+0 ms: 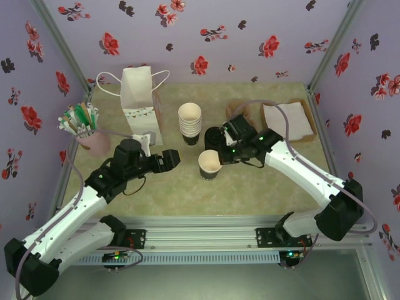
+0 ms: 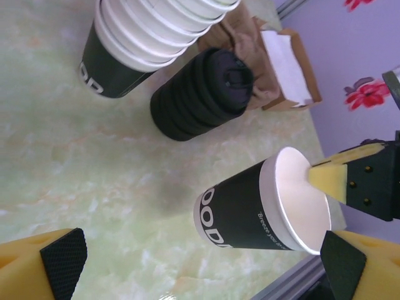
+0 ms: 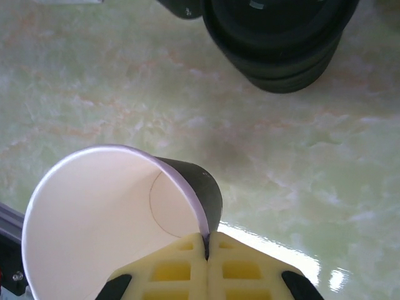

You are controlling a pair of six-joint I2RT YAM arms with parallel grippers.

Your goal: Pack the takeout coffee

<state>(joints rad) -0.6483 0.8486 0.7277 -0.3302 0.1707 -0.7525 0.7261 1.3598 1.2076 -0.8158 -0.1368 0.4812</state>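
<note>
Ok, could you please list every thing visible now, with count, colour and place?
single cup: 1, dark outside, white inside, lidless, table centre
cup stack: 1, dark with cream rims, behind single cup
lid stack: 1, black, right of the cup stack
paper bag: 1, white, back left
stick holder: 1, pink, far left
napkin tray: 1, brown, white napkins inside, back right
cup carrier: 1, brown, left of tray
left claw: 1, yellow pads, open, left of single cup
right claw: 1, yellow pads, shut on single cup's rim
</note>
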